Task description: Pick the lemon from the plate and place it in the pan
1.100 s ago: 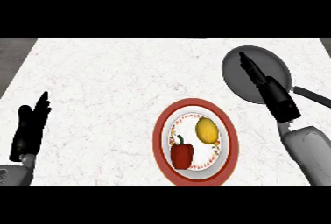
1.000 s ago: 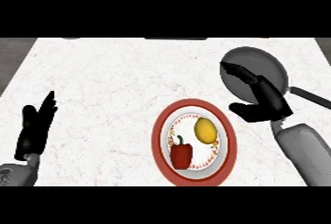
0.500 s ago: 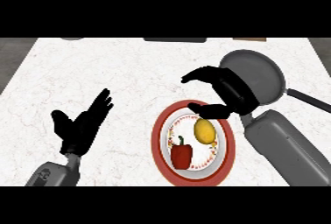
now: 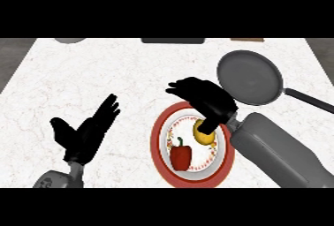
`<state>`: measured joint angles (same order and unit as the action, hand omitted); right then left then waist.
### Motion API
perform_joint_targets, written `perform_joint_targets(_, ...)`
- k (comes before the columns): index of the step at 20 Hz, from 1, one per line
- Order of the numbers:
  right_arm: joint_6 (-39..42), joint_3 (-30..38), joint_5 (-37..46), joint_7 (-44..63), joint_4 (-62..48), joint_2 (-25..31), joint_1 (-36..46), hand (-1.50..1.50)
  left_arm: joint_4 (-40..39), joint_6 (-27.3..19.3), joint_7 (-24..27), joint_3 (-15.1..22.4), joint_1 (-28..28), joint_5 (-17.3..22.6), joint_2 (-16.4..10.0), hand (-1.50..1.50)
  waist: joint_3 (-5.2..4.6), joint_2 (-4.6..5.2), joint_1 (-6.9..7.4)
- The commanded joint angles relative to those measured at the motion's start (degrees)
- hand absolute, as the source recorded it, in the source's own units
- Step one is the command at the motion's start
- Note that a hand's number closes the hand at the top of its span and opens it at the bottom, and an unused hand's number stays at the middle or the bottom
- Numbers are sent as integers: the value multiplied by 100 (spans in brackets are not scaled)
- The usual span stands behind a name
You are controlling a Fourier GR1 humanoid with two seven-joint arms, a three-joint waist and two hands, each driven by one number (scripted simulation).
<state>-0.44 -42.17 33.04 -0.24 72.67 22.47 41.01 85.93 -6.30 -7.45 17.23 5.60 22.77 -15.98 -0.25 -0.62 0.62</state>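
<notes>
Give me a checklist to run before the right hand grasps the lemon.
1. Right hand over the lemon: ok.
2. Lemon on the plate: ok.
3. Fingers curled round the lemon: not ok; they stretch beyond the plate.
4. Thumb touching the lemon: cannot tell.
5. Red pepper away from the right hand: ok.
6. Pan has room for the lemon: ok.
7. Left hand open and away from the plate: ok.

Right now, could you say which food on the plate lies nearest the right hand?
The yellow lemon, partly under the right hand; the red bell pepper lies apart.
</notes>
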Motion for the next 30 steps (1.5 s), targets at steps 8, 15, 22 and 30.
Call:
perform_joint_targets(8,3529,-1481,1135,3286,-23,-915,1042,-150,207,11,-76,69,-206,35,73,0,-1,-35,-9)
perform_joint_targets(15,5190,-1602,1003,5237,-58,-2204,459,-150,197,-24,-239,-130,29,23,37,0,18,24,-97)
perform_joint_targets(22,4998,-1570,1210,5670,40,-2235,-114,-150,-124,217,-103,-300,208,-29,202,0,22,59,-46)
perform_joint_targets(30,5215,-1673,2214,5270,207,-1772,-225,-150,372,377,-147,-272,-417,-93,56,0,23,44,-50)
